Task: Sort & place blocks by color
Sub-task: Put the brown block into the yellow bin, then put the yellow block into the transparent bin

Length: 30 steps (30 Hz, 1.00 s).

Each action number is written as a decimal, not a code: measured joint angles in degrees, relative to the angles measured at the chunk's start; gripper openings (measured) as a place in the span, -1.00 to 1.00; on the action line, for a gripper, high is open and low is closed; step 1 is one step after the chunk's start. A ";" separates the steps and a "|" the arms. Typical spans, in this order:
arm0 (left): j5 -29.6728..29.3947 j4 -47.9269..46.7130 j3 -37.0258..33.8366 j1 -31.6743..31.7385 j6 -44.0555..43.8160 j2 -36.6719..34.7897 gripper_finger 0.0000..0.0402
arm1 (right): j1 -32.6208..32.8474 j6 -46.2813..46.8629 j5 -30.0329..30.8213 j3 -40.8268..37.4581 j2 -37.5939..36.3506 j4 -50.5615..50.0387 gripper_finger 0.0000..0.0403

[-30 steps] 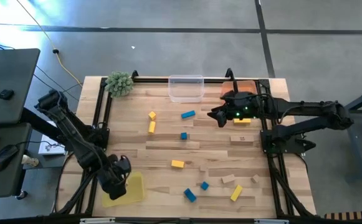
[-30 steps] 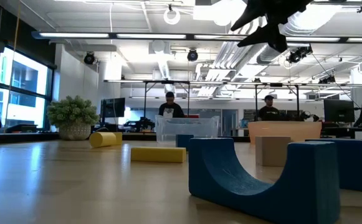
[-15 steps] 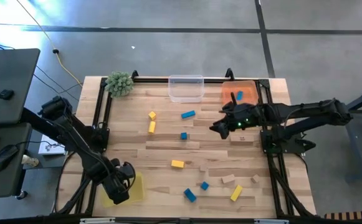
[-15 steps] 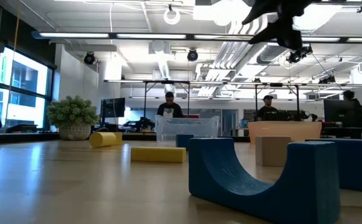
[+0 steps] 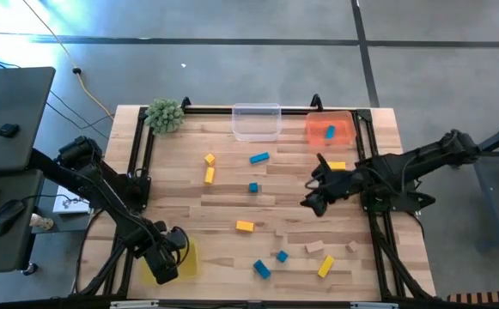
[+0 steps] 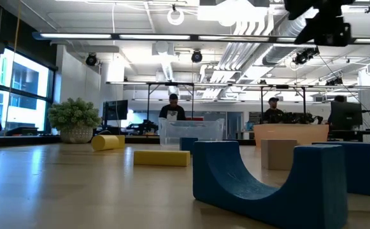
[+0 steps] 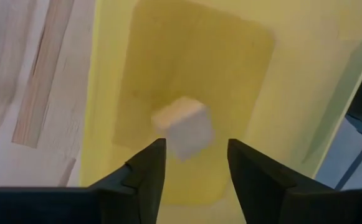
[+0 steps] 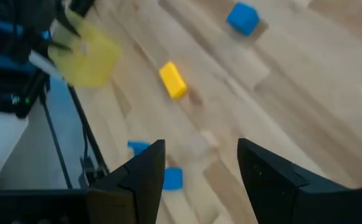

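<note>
Down in the yellow tray (image 5: 188, 250) at the table's front-left corner, a pale cube (image 7: 184, 127) lies just ahead of the left gripper (image 7: 190, 165), whose fingers stand parted and hold nothing. Across the table the right gripper (image 5: 312, 197) hovers, likewise open and empty, and is the nearer arm to the loose blocks (image 5: 245, 227). On the boards I count five yellow, four blue and at least two plain, with one more blue in the orange tray (image 5: 347, 121).

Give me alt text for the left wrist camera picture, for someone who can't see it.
The left gripper has its two dark fingers apart over a yellow tray, with a small pale yellow block just beyond them, blurred and not gripped. Light wood tabletop shows beside the tray.
</note>
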 joint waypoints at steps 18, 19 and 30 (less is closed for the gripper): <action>0.03 8.88 0.00 0.07 -1.31 -1.62 -0.16 | 15.46 -0.59 -5.92 0.00 0.02 -0.77 -0.07; -0.07 8.95 0.00 0.07 -2.16 -1.75 -0.16 | 16.09 -1.52 -5.90 0.00 0.02 -0.77 -0.06; -0.51 19.97 0.00 0.36 -11.12 -2.16 -0.15 | 22.10 -10.46 -2.01 0.00 0.02 -0.80 0.10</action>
